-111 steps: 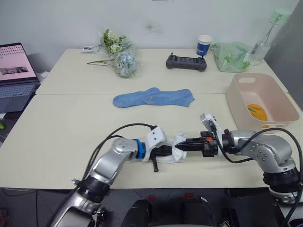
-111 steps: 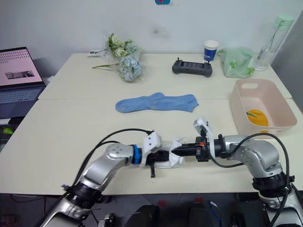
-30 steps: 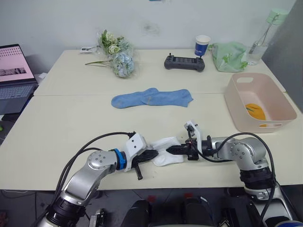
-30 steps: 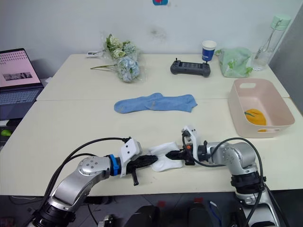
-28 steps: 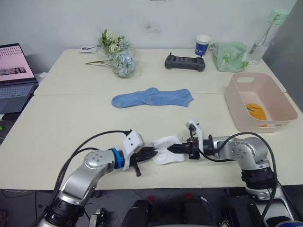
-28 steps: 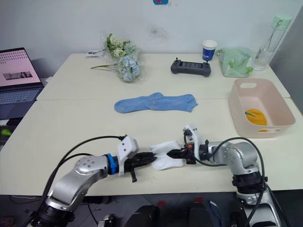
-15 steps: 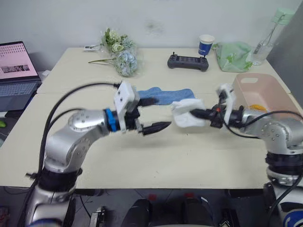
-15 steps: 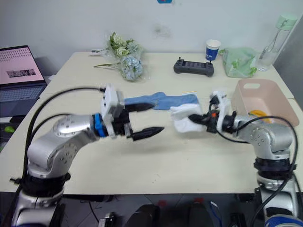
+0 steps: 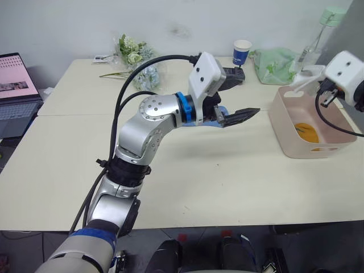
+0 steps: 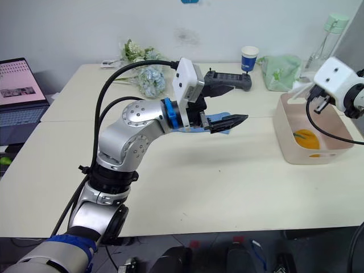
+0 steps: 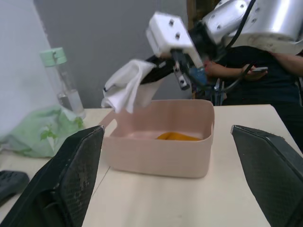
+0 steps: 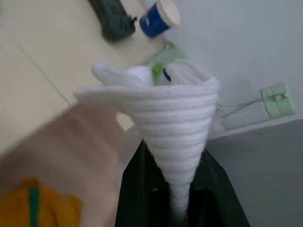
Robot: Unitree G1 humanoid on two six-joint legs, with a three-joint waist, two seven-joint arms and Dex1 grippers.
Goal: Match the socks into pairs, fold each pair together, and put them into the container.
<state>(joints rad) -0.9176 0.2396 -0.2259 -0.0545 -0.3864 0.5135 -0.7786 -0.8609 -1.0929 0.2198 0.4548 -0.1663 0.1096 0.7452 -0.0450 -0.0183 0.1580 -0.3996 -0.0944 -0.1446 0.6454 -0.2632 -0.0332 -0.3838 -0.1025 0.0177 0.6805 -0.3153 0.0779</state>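
My right gripper [image 11: 158, 71] is shut on the folded white socks [image 11: 125, 87] and holds them in the air above the far rim of the container [image 9: 296, 149], a pale pink tub at the table's right. The white socks [image 12: 165, 123] stick up between its fingers. A mustard-orange sock [image 9: 307, 132] lies on the tub's floor. My left gripper [image 9: 250, 92] hangs open and empty over the middle of the table, pointing toward the tub. The light blue socks [image 10: 226, 131] lie under it, mostly hidden by my left arm.
Along the far edge stand a bunch of flowers [image 9: 136, 57], a black controller [image 10: 227, 79], a paper cup [image 9: 243, 51], a pale green bag [image 9: 276, 65] and a water bottle [image 9: 318, 28]. A laptop [image 9: 17, 85] sits at the left. A person [image 11: 265, 61] holds a phone beyond the tub.
My left gripper let go of the white socks, opened wide and rose over the table's middle. My right gripper carried the socks from the front edge up to the tub.
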